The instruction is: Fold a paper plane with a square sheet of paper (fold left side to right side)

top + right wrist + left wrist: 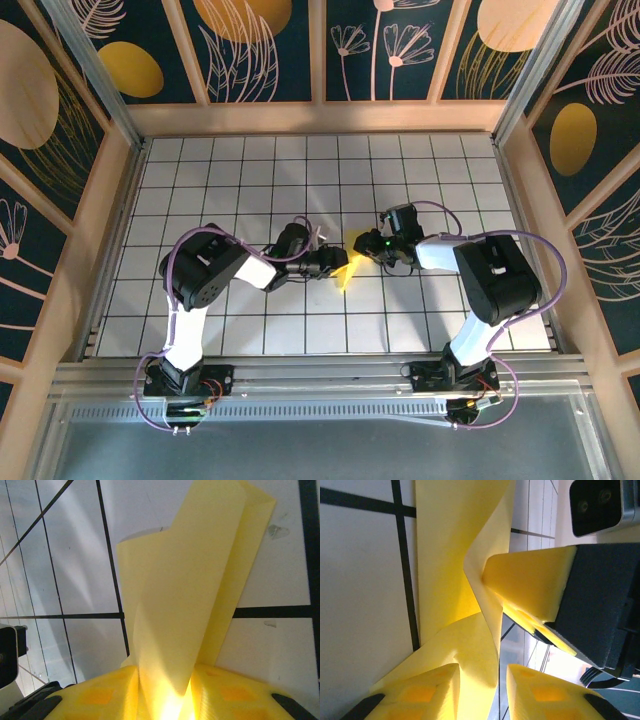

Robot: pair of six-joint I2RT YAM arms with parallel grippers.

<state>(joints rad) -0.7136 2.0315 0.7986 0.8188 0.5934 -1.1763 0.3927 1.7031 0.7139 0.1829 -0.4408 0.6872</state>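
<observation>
Fingers (235,697) of your right gripper (165,692) are partly open around the sheet of paper (175,580). From the right wrist you see the folded yellow sheet rising from between the two of them, touching both, with no gap on either side. Your sheet stands up off the surface rather than lying flat. It is folded over on itself, and its layers spread apart toward the far end.

On the sheet's other side, your left gripper (480,695) has its fingers (425,697) parted. From the left wrist, a lower flap of the sheet runs down between them and lies against one finger, while a thin gap separates it from the other, so that grip is open. In the same view, one yellow fingertip of the right gripper presses into a crease of the sheet just beyond the left fingers.

From above, the two grippers meet nose to nose with the sheet between them, the left gripper on its left and the right gripper on its right, slightly farther back. Beneath the sheet lie the middle tiles of the white gridded table (240,180).
</observation>
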